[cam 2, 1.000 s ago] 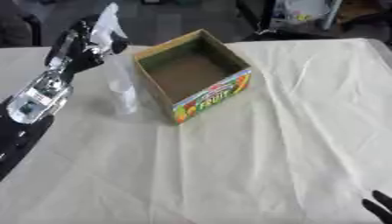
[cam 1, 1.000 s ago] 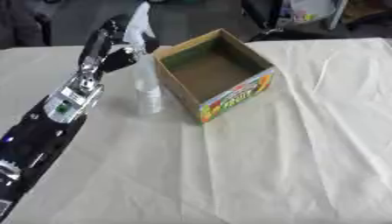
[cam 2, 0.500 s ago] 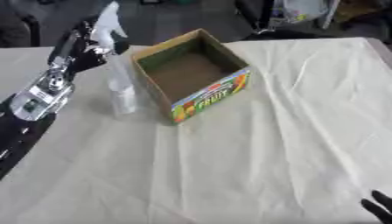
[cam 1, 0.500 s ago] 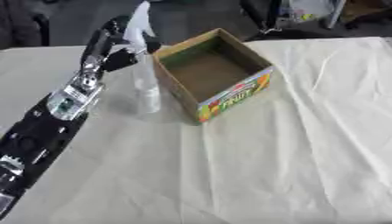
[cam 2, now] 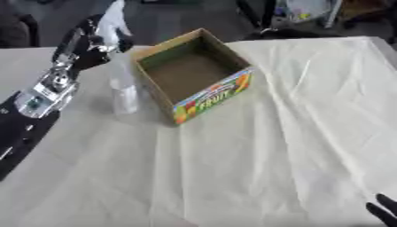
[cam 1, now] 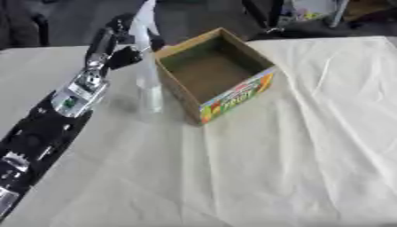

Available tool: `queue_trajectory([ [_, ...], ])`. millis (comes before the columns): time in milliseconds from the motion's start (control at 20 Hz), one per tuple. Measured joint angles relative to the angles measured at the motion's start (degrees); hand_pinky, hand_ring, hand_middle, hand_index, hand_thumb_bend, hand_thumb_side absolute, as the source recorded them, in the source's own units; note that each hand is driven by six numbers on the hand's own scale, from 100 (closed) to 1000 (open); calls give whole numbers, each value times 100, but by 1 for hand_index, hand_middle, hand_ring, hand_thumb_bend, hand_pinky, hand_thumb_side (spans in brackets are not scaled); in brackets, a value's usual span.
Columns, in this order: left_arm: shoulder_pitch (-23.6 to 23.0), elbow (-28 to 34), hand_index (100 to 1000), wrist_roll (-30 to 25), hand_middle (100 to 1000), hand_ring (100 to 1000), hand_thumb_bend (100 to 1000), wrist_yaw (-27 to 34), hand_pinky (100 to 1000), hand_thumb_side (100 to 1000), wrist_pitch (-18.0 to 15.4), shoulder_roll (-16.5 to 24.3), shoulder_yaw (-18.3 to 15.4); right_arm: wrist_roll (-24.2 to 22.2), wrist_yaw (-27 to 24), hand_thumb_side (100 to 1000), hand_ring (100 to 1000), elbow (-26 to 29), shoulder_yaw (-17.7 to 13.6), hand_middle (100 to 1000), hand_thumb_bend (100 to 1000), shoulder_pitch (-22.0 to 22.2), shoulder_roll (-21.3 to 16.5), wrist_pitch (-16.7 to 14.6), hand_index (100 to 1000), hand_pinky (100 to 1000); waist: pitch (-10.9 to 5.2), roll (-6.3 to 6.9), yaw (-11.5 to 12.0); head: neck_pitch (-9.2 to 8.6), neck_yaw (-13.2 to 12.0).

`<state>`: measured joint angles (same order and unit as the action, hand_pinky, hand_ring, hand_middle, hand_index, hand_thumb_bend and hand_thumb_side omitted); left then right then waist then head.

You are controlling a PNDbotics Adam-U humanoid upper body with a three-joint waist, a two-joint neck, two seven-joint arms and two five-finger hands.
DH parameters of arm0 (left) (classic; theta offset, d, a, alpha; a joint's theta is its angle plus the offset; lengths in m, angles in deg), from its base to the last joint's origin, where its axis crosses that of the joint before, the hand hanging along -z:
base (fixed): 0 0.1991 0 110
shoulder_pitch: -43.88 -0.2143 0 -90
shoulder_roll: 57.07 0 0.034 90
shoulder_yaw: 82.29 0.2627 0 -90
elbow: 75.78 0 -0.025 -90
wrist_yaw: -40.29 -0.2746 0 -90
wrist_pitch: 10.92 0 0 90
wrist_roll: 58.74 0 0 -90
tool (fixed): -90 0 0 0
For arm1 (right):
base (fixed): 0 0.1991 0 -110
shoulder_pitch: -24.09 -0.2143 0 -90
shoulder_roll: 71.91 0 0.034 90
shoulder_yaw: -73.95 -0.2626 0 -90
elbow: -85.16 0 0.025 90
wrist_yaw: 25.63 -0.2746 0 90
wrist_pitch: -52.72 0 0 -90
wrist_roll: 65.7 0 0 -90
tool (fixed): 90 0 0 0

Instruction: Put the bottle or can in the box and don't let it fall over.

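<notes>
Spray bottle (cam 1: 147,84), clear-bodied with a white trigger head, stands upright on the cream cloth (cam 1: 256,168) that covers the table, just beside the left wall of the cardboard box (cam 1: 213,75) and outside it. Nearest the camera, the cloth lies bare and slightly wrinkled, and at the lower right corner of the right eye view a few dark fingertips of the right hand (cam 2: 381,210) poke up from the edge; too little of it shows to tell how its fingers are set. From the lower left the black and silver left arm (cam 1: 54,119) runs diagonally up across the cloth to the bottle. The left hand (cam 1: 116,44) is at the bottle's upper part, its dark fingers curled about the neck just under the white head. The bottle's base looks to be on or very close to the cloth; I cannot tell which. Further back the box sits turned at an angle, open at the top, with a bright fruit print on its near side. Its brown inside holds nothing.
</notes>
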<state>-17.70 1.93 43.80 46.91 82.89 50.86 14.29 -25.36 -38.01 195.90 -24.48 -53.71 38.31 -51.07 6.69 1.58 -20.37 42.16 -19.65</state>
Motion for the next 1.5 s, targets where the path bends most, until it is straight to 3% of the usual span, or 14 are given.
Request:
queue_trajectory([
  [1500,-126,595,928,-176,649,993,856,241,923,505,103,43,97,-8,0,470,1000,0,1,1000,100,46,0,-8,1000,760,0,-33,68,1,6],
])
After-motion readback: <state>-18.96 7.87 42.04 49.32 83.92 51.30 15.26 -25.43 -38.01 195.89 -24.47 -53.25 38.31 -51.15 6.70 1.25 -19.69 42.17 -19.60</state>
